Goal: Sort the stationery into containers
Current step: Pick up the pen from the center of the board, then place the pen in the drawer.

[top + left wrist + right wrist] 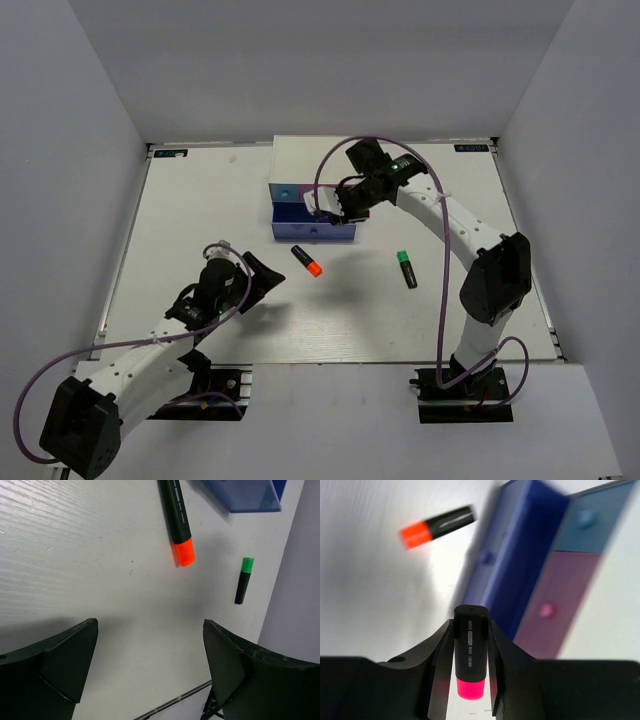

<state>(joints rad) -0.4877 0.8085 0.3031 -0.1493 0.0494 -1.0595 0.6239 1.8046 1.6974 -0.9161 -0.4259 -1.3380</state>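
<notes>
White desk (200,200), grey walls all round. Right pincer (470,627) is pinching the pink-capped marker (470,655), and the pulled-out blue-purple drawer (520,555) is just ahead of its tips. Looks like the drop-off step to me: centre over the drawer, then let go. Left pincer (150,630) sits spread and empty, with the orange marker (177,525) and green marker (243,580) lying ahead of it.

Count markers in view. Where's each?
3. The orange-capped marker lies on the table before the open drawer; the green-capped marker lies right of it; the pink-capped marker is gripped in the right end effector. More could be hidden in drawers.
</notes>
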